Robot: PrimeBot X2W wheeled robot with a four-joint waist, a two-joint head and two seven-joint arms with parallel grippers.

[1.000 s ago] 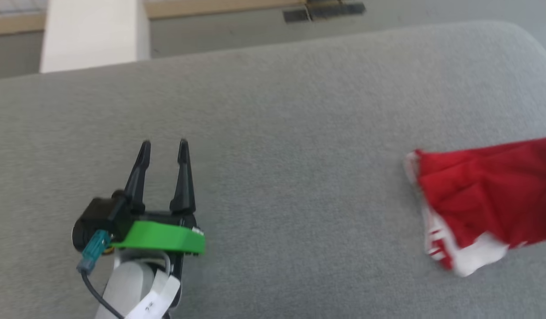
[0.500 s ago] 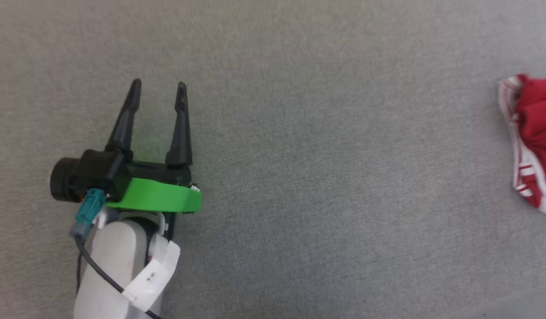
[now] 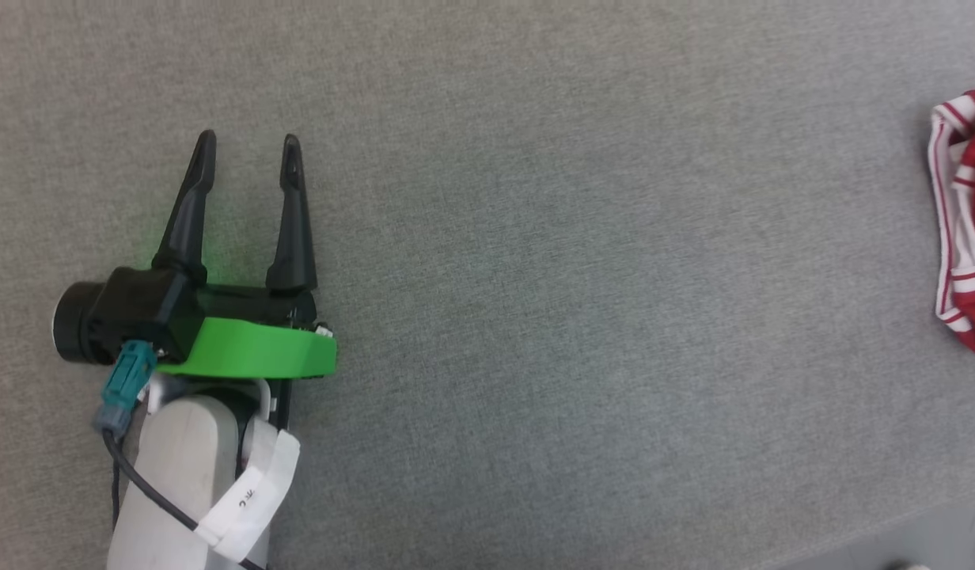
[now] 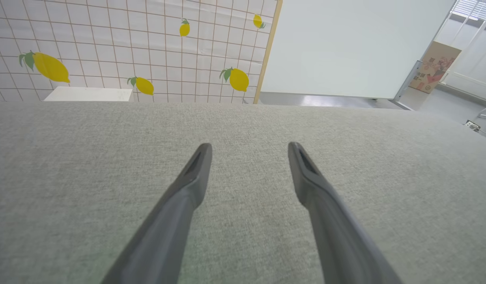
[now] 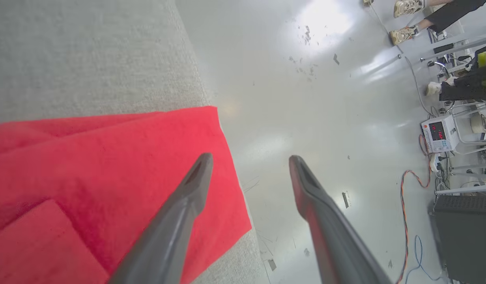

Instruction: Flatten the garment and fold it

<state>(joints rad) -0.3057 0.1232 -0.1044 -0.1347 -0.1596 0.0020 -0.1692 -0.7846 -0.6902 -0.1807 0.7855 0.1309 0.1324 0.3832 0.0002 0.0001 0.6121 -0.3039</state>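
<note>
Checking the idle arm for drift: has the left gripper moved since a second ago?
Cannot tell. The head camera itself shifted, and the grey surface offers no fixed mark; the left gripper only stands farther from the garment than before.

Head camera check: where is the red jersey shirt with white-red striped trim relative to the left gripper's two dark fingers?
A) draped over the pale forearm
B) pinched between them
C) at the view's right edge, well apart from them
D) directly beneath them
C: the red jersey shirt lies at the right edge on the grey fabric surface, while the left gripper stands open far to the left.
</note>
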